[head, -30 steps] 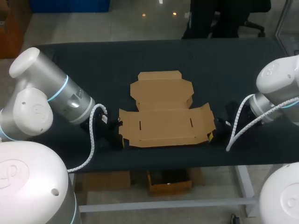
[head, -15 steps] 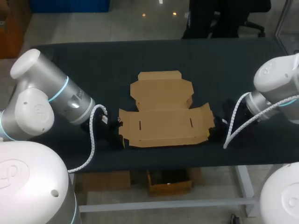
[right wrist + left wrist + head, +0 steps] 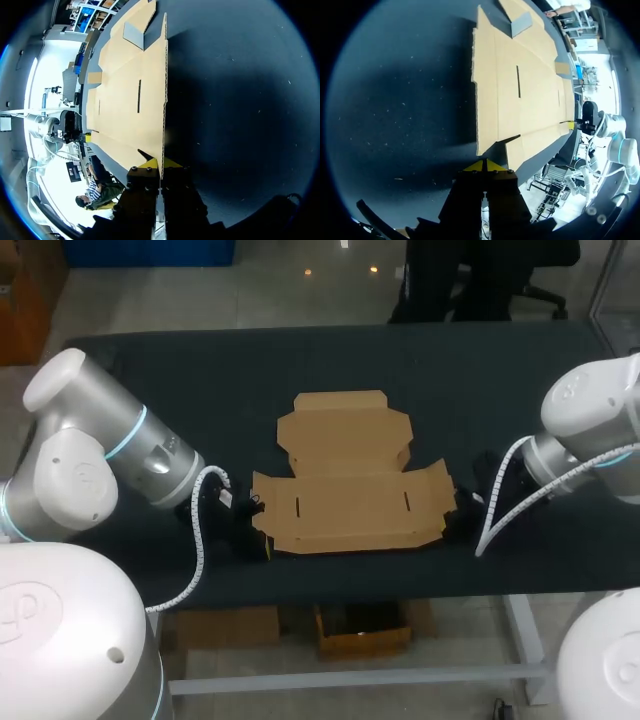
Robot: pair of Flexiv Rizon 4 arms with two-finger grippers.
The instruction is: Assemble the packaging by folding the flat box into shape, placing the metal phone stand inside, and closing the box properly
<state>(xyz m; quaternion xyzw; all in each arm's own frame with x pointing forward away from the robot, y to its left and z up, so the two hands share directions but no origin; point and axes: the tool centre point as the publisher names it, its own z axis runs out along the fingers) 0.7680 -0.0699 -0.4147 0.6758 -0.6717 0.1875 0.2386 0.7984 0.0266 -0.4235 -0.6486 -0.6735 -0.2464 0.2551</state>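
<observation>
The flat brown cardboard box (image 3: 345,485) lies unfolded on the dark table, its lid panel away from me. My left gripper (image 3: 262,540) is low at the box's near left corner. In the left wrist view its yellow tips (image 3: 484,165) are shut, with the corner of the side flap (image 3: 485,100) just ahead of them. My right gripper (image 3: 452,528) is at the near right corner, outside the flap and gripping its edge. In the right wrist view the flap's edge (image 3: 163,100) runs in between the shut tips (image 3: 161,165). No phone stand is in view.
The table's near edge (image 3: 340,590) runs close behind both grippers. Dark tabletop (image 3: 200,380) lies bare to the left, right and far side of the box.
My right gripper has slid in toward the box's right flap, and its yellow tip now barely shows in the head view. The box has shifted slightly to the left.
</observation>
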